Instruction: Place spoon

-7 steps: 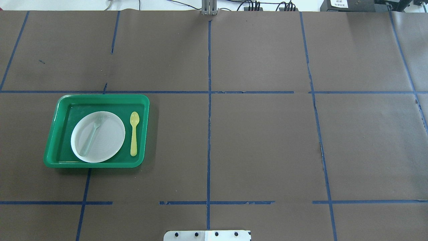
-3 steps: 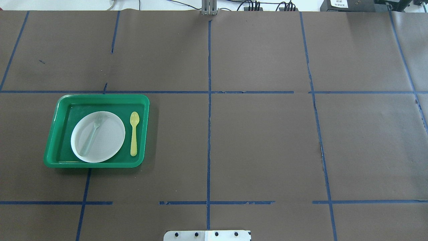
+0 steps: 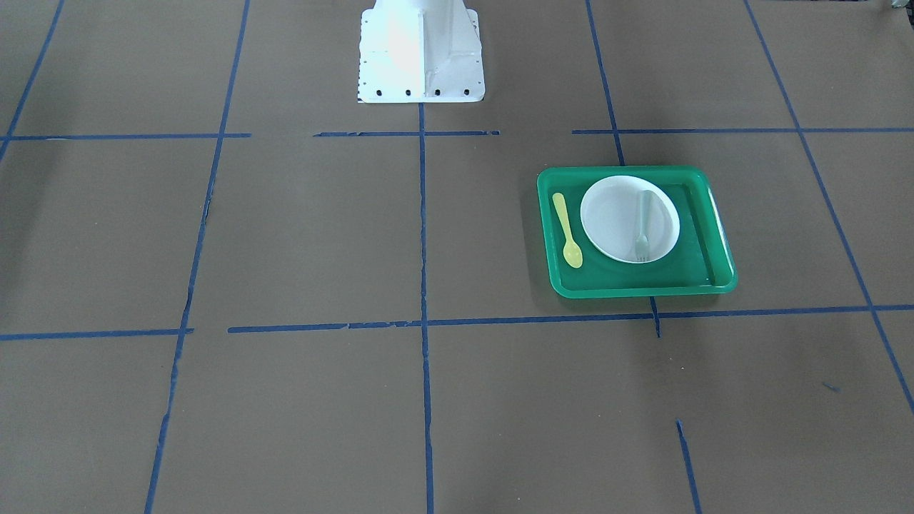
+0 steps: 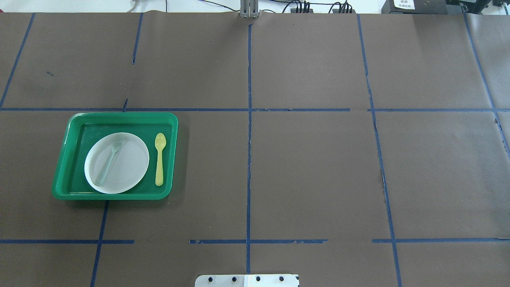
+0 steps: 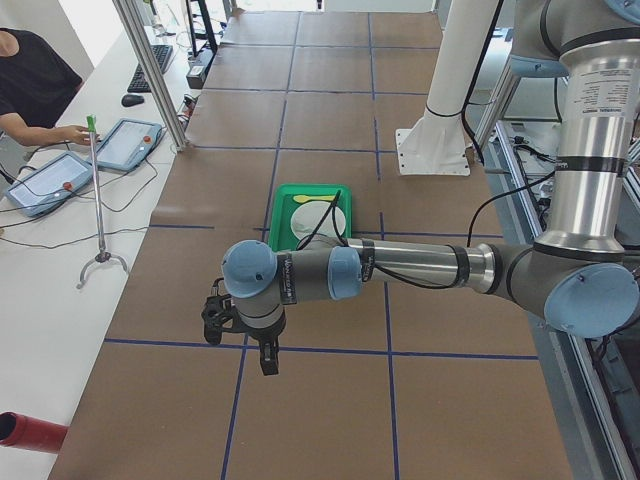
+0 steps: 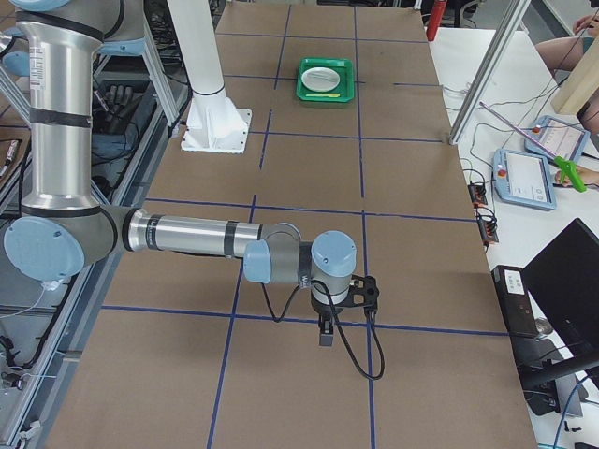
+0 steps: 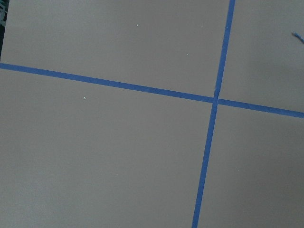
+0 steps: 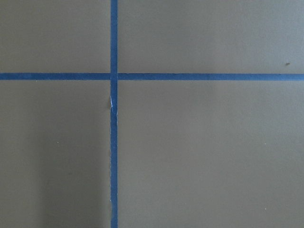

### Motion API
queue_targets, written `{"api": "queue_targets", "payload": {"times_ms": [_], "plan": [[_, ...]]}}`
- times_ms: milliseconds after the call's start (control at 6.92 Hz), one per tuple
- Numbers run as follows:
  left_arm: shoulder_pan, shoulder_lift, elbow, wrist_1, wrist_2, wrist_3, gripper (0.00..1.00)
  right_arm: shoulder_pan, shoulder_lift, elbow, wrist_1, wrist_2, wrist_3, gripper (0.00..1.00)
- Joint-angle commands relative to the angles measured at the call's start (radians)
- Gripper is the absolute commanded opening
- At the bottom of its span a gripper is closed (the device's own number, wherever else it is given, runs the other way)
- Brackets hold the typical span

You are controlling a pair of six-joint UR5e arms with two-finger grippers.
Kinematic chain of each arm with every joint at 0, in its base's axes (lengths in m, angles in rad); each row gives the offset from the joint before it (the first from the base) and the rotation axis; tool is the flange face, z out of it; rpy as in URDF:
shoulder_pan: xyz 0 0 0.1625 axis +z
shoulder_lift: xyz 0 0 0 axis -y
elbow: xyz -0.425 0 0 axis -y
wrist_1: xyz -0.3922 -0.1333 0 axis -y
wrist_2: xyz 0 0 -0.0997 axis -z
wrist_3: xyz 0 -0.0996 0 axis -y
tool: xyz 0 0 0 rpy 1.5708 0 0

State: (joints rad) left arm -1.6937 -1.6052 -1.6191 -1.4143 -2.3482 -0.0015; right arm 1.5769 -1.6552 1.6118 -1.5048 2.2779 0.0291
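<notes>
The pale-yellow spoon [image 4: 159, 159] lies on the floor of the green tray [image 4: 119, 115], just right of the white plate [image 4: 127, 167], bowl end away from the robot. It also shows in the front-facing view [image 3: 568, 232]. A pale grey-green fork [image 4: 109, 161] lies on the plate. My left gripper [image 5: 268, 360] shows only in the exterior left view, far from the tray over bare table; I cannot tell whether it is open or shut. My right gripper [image 6: 325, 332] shows only in the exterior right view, at the table's far right end; I cannot tell its state either.
Brown paper with blue tape lines [image 4: 249, 159] covers the table. The robot's white base [image 3: 420, 50] stands at the table's edge. Operators' tablets [image 5: 130, 143] and a stand [image 5: 98, 200] sit on a side desk. Both wrist views show only paper and tape.
</notes>
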Motion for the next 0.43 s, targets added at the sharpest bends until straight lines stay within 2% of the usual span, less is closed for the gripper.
{"api": "queue_targets", "payload": {"times_ms": [0, 289], "plan": [[0.0, 0.001, -0.036, 0.0, 0.001, 0.0, 1.0, 0.0, -0.002, 0.0, 0.0, -0.001, 0.0, 1.0], [0.0, -0.002, -0.06, -0.002, 0.015, 0.003, 1.0, 0.0, 0.0, 0.0, 0.0, 0.0, 0.0, 1.0]]}}
